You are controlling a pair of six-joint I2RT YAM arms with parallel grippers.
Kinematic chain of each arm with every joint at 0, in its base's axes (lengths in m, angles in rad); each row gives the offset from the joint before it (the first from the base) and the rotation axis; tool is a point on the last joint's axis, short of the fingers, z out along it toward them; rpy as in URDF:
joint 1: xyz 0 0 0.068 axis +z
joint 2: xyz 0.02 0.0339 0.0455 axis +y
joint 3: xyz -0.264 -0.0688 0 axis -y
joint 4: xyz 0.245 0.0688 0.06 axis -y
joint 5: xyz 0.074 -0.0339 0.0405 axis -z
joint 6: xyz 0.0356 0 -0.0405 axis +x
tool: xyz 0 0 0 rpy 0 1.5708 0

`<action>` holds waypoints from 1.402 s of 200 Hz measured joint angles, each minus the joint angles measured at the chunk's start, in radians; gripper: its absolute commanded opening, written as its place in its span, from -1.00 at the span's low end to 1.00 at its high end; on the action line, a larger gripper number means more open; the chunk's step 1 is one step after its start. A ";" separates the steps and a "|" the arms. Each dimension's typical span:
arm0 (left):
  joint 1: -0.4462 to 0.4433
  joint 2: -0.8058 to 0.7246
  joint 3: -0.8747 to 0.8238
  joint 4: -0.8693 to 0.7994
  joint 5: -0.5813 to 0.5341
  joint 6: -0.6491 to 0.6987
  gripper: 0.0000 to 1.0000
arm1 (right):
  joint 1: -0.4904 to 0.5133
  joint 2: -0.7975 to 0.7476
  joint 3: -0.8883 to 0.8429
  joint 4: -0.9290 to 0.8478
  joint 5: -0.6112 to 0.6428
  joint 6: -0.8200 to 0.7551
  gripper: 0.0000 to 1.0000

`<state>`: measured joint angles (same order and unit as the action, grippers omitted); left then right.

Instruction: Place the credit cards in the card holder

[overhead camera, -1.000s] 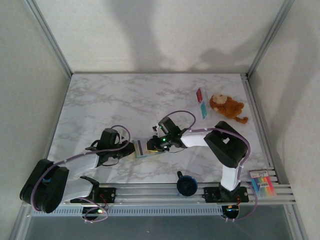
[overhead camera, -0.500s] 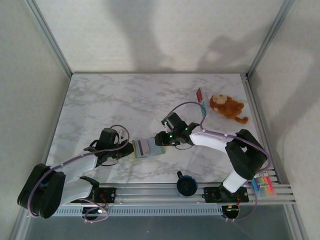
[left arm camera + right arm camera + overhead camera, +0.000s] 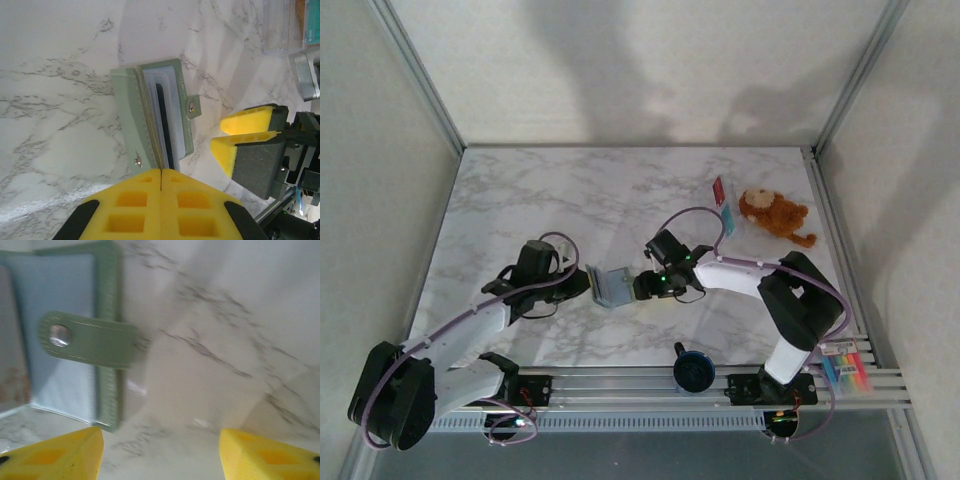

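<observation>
Top external view is showing the left gripper point(image 3: 582, 287) pinching the card holder point(image 3: 610, 285), which is standing partly open on the marble table point(image 3: 520, 200) just ahead of its fingertips. The right gripper point(image 3: 640, 287) is hovering just beside the holder's other side, facing the left one.

In the left wrist view, the yellow pads point(image 3: 135, 205) are pressing together on the holder's near edge, with the grey-green covers fanning apart beyond them. In the right wrist view, the right gripper point(image 3: 160, 437) is holding its fingers spread wide. The holder's pale inside and its snap tab point(image 3: 85, 342) are lying ahead of its left finger, apart from both.

A clear plastic case with red and teal parts is lying well beyond the right gripper, to its right, just beside a brown plush toy point(image 3: 772, 213).
</observation>
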<state>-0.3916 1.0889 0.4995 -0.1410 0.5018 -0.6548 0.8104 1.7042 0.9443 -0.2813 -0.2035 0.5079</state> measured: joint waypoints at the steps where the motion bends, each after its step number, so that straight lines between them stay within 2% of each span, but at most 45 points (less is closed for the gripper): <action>1: -0.001 0.002 0.001 -0.001 -0.001 0.000 -1.00 | 0.001 0.001 0.001 0.003 -0.003 -0.002 0.31; 50: -0.007 0.042 0.015 -0.008 -0.004 0.000 -1.00 | 0.039 0.091 0.110 0.053 0.015 -0.051 0.39; 107: -0.007 0.060 0.040 -0.023 -0.004 0.010 -1.00 | 0.072 0.180 0.195 0.037 0.243 -0.070 0.28; 131: -0.007 0.060 0.048 -0.036 -0.005 0.016 -1.00 | 0.072 0.180 0.195 0.016 0.332 -0.059 0.07; 147: -0.007 0.060 0.050 -0.041 -0.005 0.017 -1.00 | 0.072 0.179 0.195 0.001 0.361 -0.056 -0.19; 175: -0.008 0.060 0.058 -0.045 -0.002 0.016 -1.00 | 0.072 0.159 0.184 -0.001 0.343 -0.036 -0.60; 181: -0.008 0.063 0.063 -0.044 0.000 0.015 -0.93 | 0.072 0.151 0.176 0.005 0.332 -0.034 -0.66; 206: -0.023 0.092 0.089 -0.023 0.012 0.007 -0.78 | 0.071 0.127 0.130 0.046 0.252 -0.007 -0.79; 225: -0.049 0.136 0.108 0.017 0.026 -0.008 -0.45 | 0.071 0.126 0.102 0.084 0.190 0.013 -0.80; 238: -0.071 0.176 0.123 0.045 0.034 -0.016 -0.34 | 0.071 0.122 0.086 0.106 0.156 0.029 -0.77; 280: -0.114 0.301 0.147 0.108 0.038 -0.026 -0.31 | 0.066 0.072 0.057 0.112 0.119 0.059 -0.55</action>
<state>-0.5060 1.3899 0.6464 -0.0334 0.5396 -0.6804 0.8764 1.7760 1.0012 -0.1692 -0.0845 0.5671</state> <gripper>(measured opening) 0.344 0.202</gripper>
